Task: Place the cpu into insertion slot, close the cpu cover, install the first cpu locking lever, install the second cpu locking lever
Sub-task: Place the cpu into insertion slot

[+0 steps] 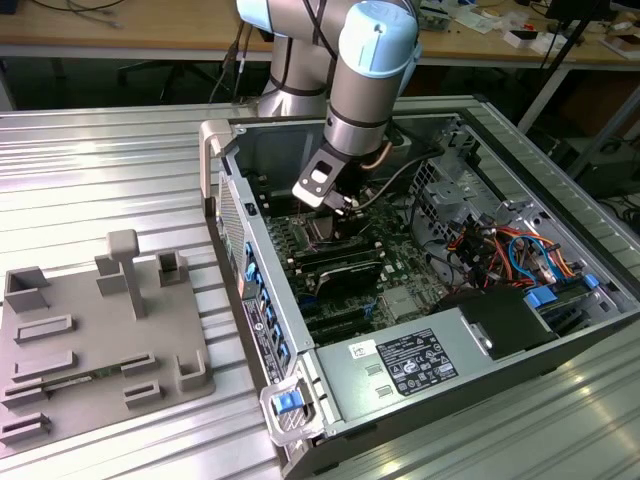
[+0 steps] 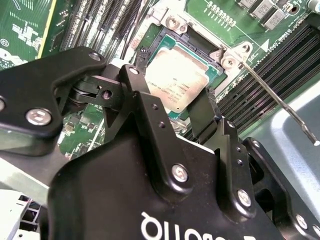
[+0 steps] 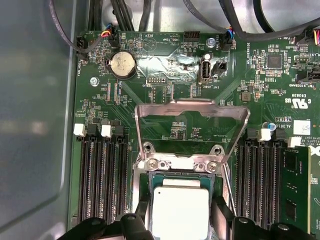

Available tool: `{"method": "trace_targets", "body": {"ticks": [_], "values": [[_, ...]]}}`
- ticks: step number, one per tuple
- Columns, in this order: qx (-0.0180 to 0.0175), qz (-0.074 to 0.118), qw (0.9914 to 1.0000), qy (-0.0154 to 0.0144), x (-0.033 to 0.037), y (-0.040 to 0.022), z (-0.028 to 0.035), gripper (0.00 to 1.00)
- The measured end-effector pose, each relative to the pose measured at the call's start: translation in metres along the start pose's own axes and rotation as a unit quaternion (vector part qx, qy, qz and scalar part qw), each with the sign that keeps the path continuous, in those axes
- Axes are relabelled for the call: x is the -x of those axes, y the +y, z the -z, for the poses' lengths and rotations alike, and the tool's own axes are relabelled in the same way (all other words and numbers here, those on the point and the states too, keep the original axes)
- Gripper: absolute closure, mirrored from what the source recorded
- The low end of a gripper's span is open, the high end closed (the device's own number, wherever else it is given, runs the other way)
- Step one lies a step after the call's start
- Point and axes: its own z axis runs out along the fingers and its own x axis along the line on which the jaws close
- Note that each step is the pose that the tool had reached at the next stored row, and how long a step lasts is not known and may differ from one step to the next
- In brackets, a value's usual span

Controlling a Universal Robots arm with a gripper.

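In the second wrist view, the black claw (image 2: 175, 100) is closed on the chip (image 2: 177, 77). One finger (image 2: 141, 102) sits against each of two opposite edges, though contact on the far edge is hard to confirm. The chip's silver face is up and it sits right at the dark socket (image 2: 192, 41), level with it or nearly so. I cannot tell whether it is fully seated.

The step in hand looks like the seating. To do it well, I would keep the chip flat and its corners square to the socket frame. It should go straight down with no sideways slide, since contacts like these probably bend easily. The grip should hold until the green edge lies evenly inside the frame all round.

Just beyond the socket, the thin lever (image 2: 277, 98) angles away, clear of the chip. In the first wrist view, the cover (image 3: 192, 108) stands swung open behind the chip (image 3: 180, 212), so nothing blocks the descent.

In the exterior view, the arm (image 1: 365, 80) reaches down at upper centre into the open computer case (image 1: 420, 370) on the desk (image 1: 100, 170).
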Motion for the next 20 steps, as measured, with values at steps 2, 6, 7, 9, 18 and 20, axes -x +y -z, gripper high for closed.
{"method": "trace_targets", "body": {"ticks": [2, 6, 7, 9, 18, 20], "values": [[0.0003, 0.0, 1.0, 0.0003, 0.0, 0.0003, -0.0002, 0.4], [0.0, 0.0, 1.0, 0.0001, 0.0, 0.0006, 0.0009, 0.29], [0.0, 0.0, 1.0, 0.0001, -0.0001, 0.0008, 0.0029, 0.29], [0.0, 0.0, 1.0, 0.0001, -0.0002, 0.0009, 0.0066, 0.29], [-0.0011, 0.0, 1.0, 0.0002, -0.0016, 0.0018, 0.0235, 0.49], [-0.0013, 0.0, 1.0, 0.0002, -0.0019, 0.002, 0.0263, 0.55]]}}
